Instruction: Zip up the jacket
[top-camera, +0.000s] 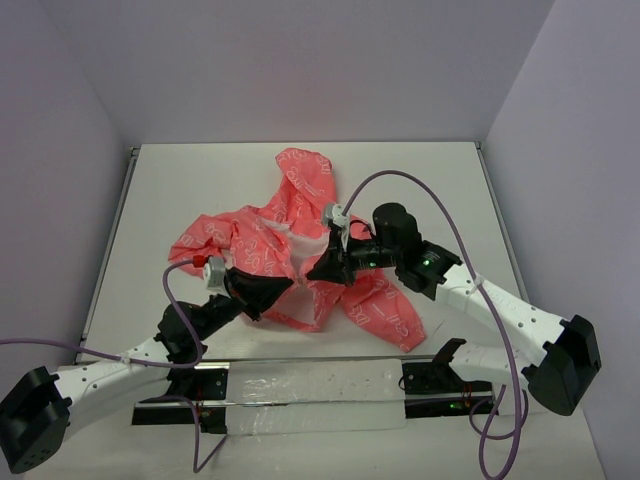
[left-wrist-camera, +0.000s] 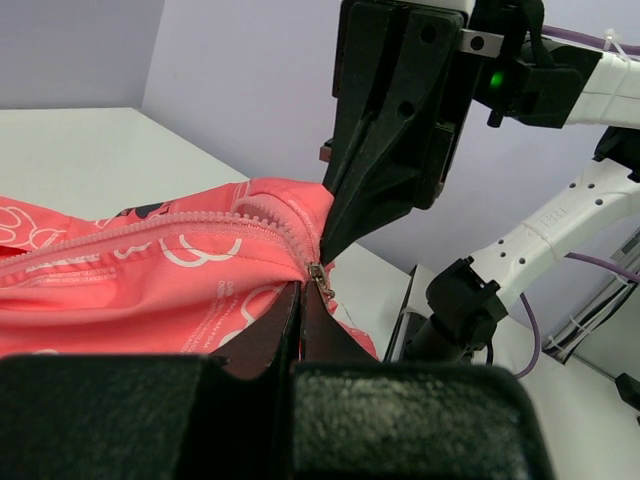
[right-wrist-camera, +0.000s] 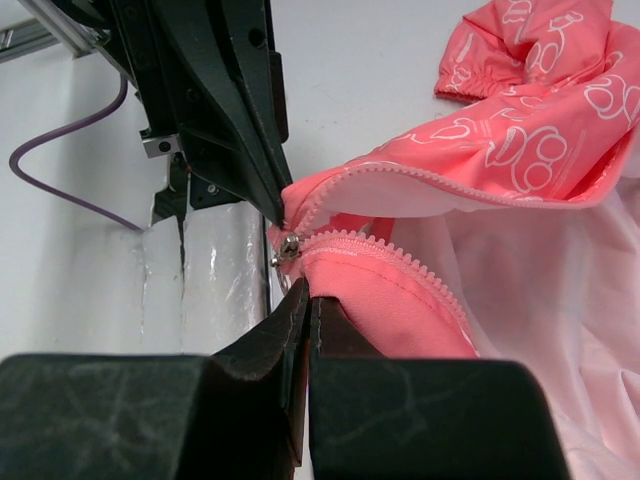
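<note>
The coral-pink jacket (top-camera: 255, 240) lies crumpled mid-table, its hood (top-camera: 305, 170) toward the back. In the left wrist view the jacket (left-wrist-camera: 140, 290) shows its zipper teeth running to a metal slider (left-wrist-camera: 318, 272). My left gripper (top-camera: 283, 287) (left-wrist-camera: 300, 298) is shut, with pink fabric pinched just below the slider. My right gripper (top-camera: 312, 272) (right-wrist-camera: 305, 292) is shut on the jacket's edge (right-wrist-camera: 380, 300) right under the slider (right-wrist-camera: 288, 247). The two gripper tips meet at the slider from opposite sides. The zipper is open above, with the pale lining (right-wrist-camera: 560, 290) showing.
A metal rail with a shiny plastic strip (top-camera: 320, 385) runs along the near edge, between the arm bases. Purple cables (top-camera: 440, 210) loop over the right arm and the left arm. White walls close in the table on three sides.
</note>
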